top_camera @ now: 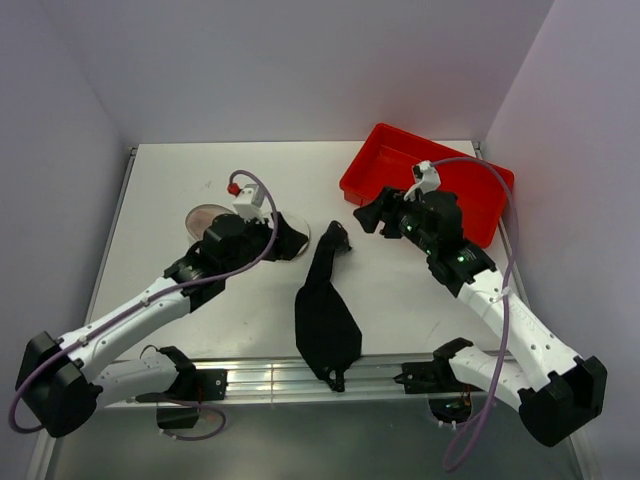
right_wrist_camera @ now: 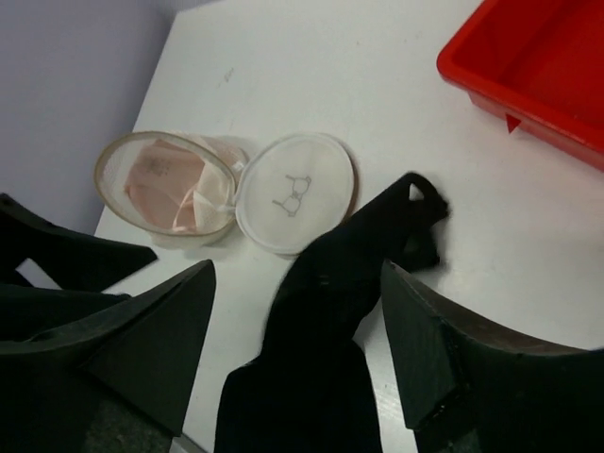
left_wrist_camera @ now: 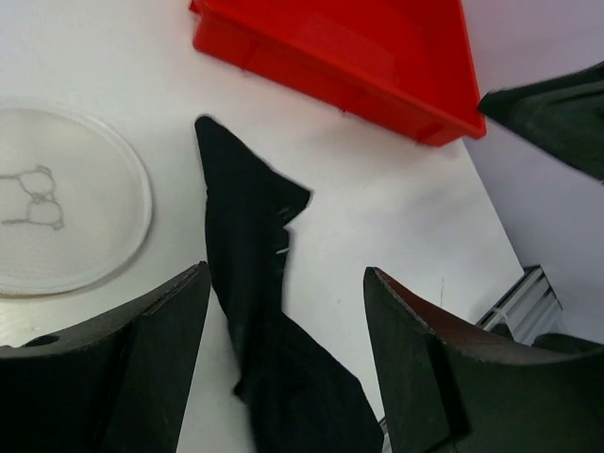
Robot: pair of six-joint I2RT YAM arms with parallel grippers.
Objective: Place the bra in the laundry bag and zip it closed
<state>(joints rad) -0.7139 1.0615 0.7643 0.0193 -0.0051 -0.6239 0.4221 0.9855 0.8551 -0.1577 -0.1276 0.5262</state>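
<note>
Bra point(right_wrist_camera: 175, 189) sits in the unzipped laundry bag point(right_wrist_camera: 311, 165), ahead-left of the right gripper point(right_wrist_camera: 299, 267). That gripper and the left gripper point(left_wrist_camera: 285, 274) gape empty. Judging by this, zipping remains.

Bright even overhead light, soft faint shadows, wrist views sharp, claw edges perhaps slightly blurred
</note>
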